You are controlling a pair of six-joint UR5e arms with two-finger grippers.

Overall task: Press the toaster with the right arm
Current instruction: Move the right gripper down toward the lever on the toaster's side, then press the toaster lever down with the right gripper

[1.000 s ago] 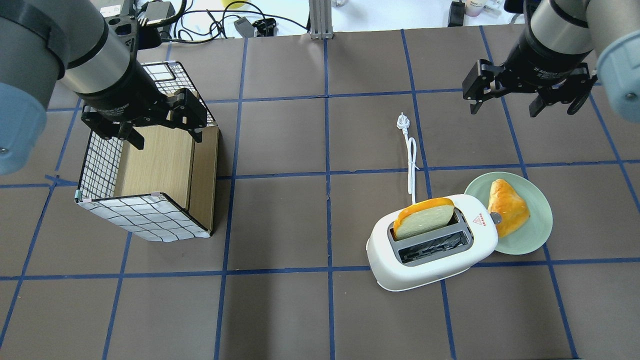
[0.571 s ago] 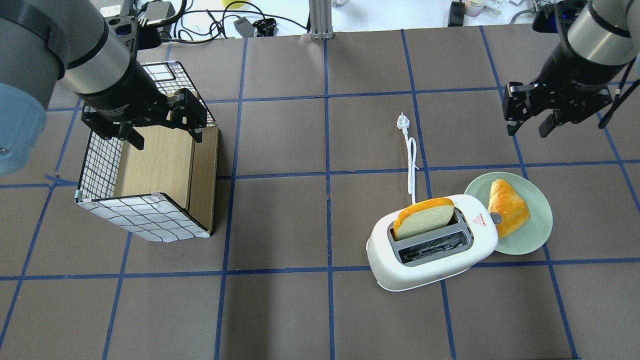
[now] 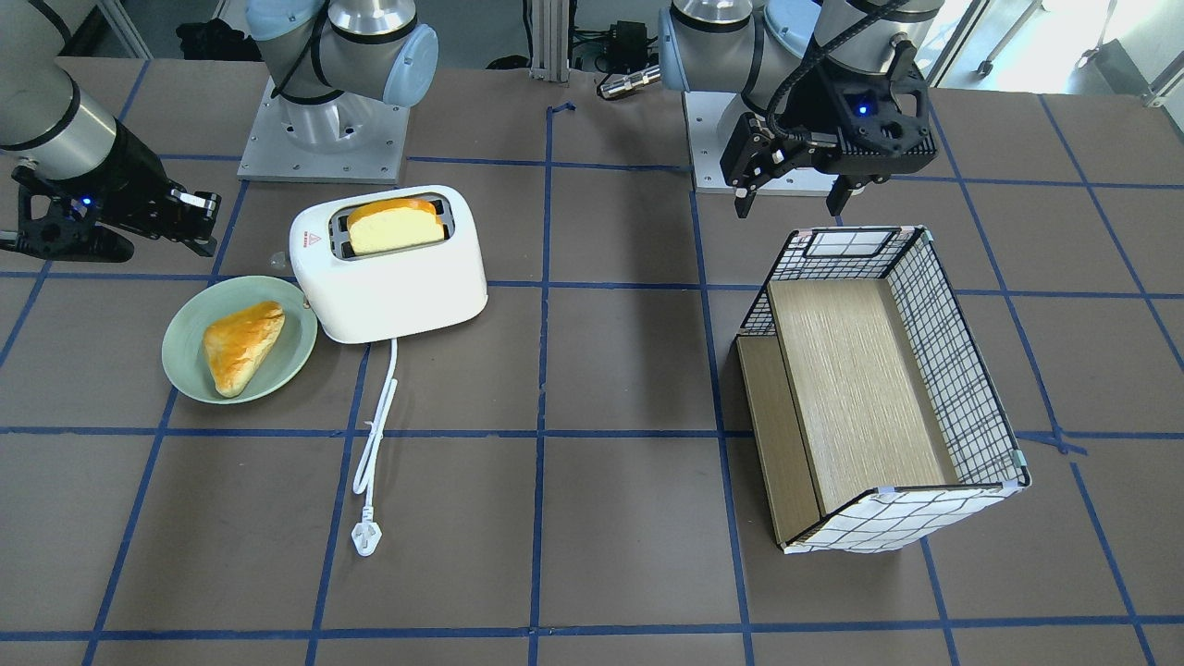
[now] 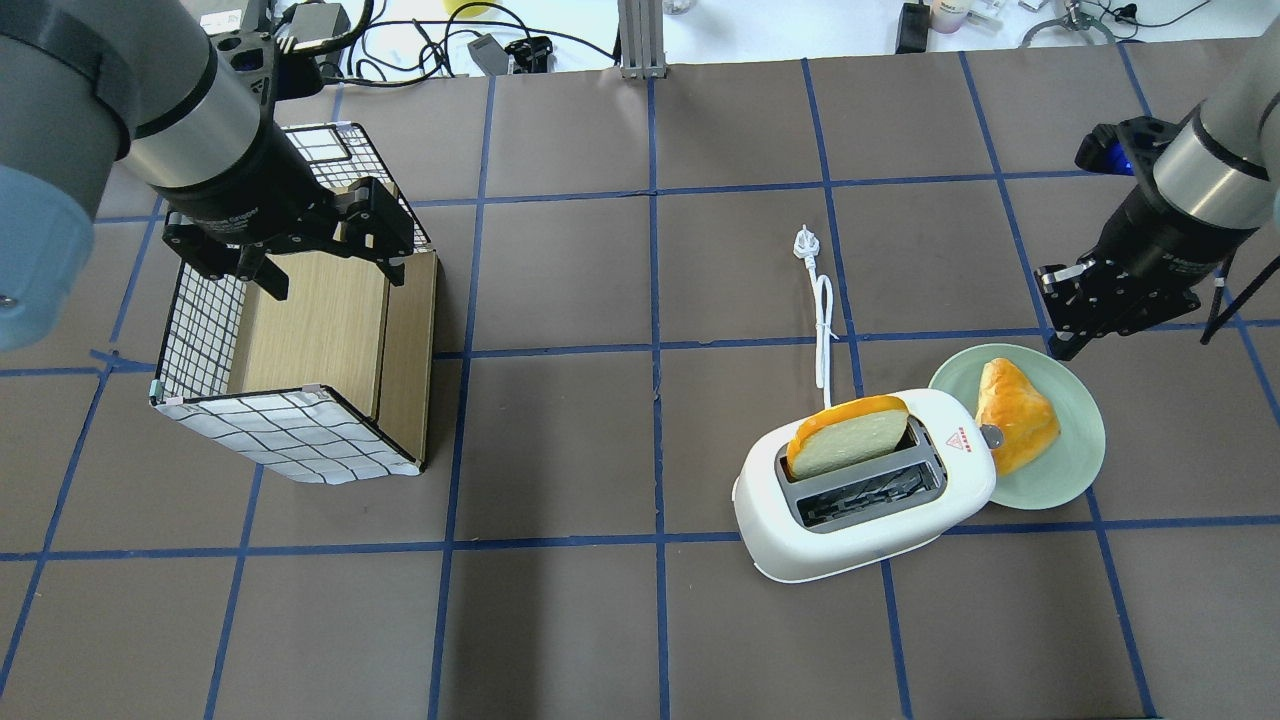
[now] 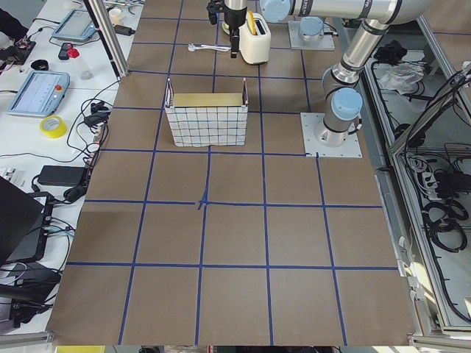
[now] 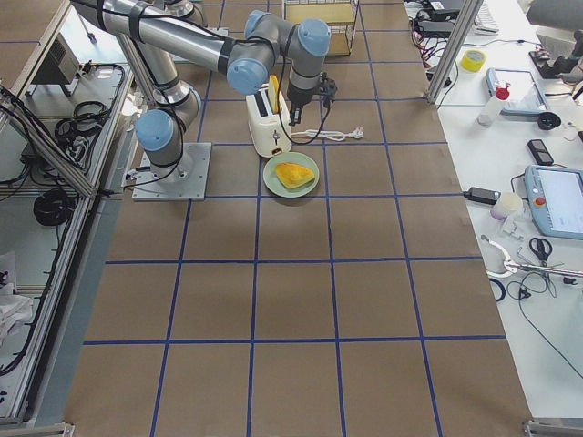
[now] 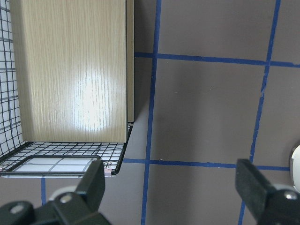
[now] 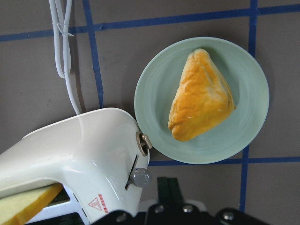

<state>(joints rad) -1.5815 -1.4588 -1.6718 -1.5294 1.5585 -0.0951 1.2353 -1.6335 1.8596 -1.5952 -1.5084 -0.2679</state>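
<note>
A glossy white toaster [image 4: 865,485] is sitting in the right half of the table, toward the robot's edge. A bread slice [image 4: 850,440] is standing in one slot and a green plate [image 4: 1075,470] is lying just beside its lever end. The right arm [image 4: 1190,190] is hovering near the plate's far rim with its jaws clenched and empty, while the left arm [image 4: 200,130] is hanging with its jaws spread wide above a wire basket [image 4: 290,430] near the left edge. The toaster is probably going to feel light, rigid and slippery, so the closed jaws are best pushing straight down on the small grey lever knob [image 8: 139,177], not on the smooth shell.
</note>
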